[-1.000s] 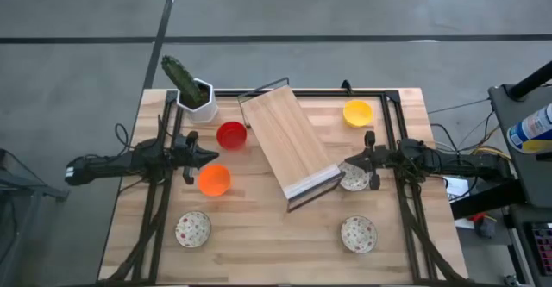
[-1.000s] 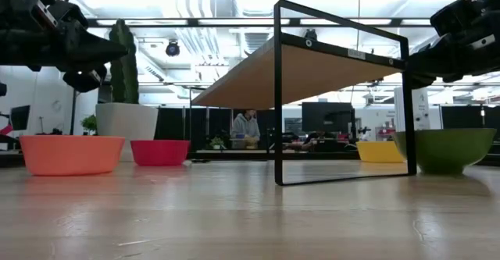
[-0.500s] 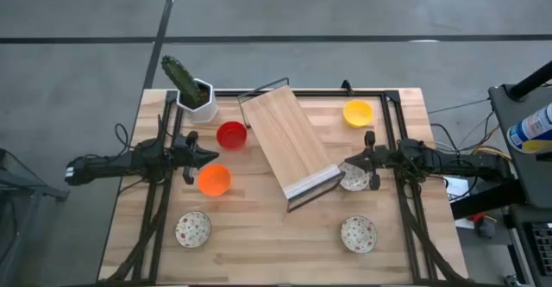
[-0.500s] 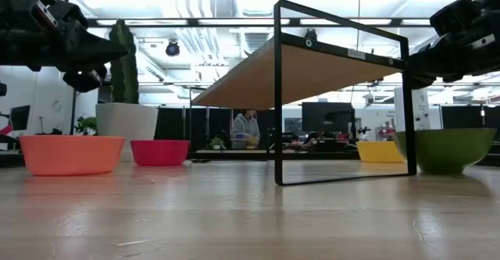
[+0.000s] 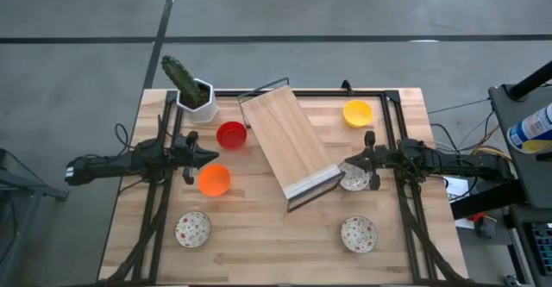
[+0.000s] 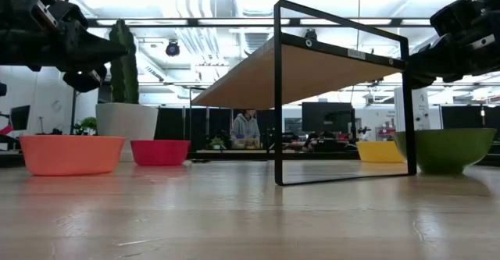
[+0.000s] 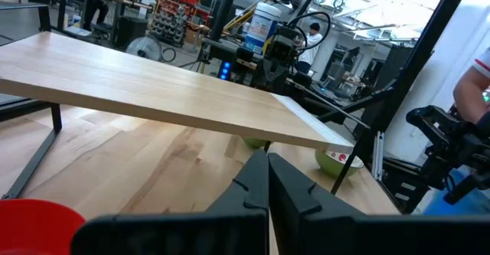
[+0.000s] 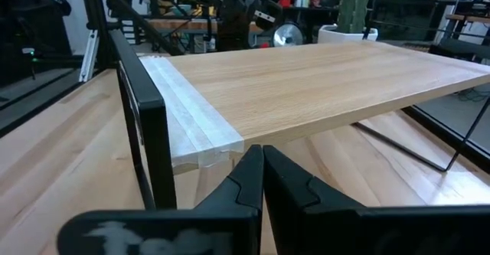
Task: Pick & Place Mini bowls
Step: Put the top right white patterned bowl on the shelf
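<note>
A wooden shelf board [image 5: 289, 145] on a thin black metal frame [image 6: 341, 96] stands in the middle of the table [image 5: 276, 240], between the two pincers, turned at an angle to the table's edges. Its near end lies just beside the right pincer. A white pot [image 5: 199, 99] with a green cactus [image 5: 180, 77] stands at the far corner, beyond the left pincer. In the room behind, a person [image 6: 247, 130] is at a desk.
</note>
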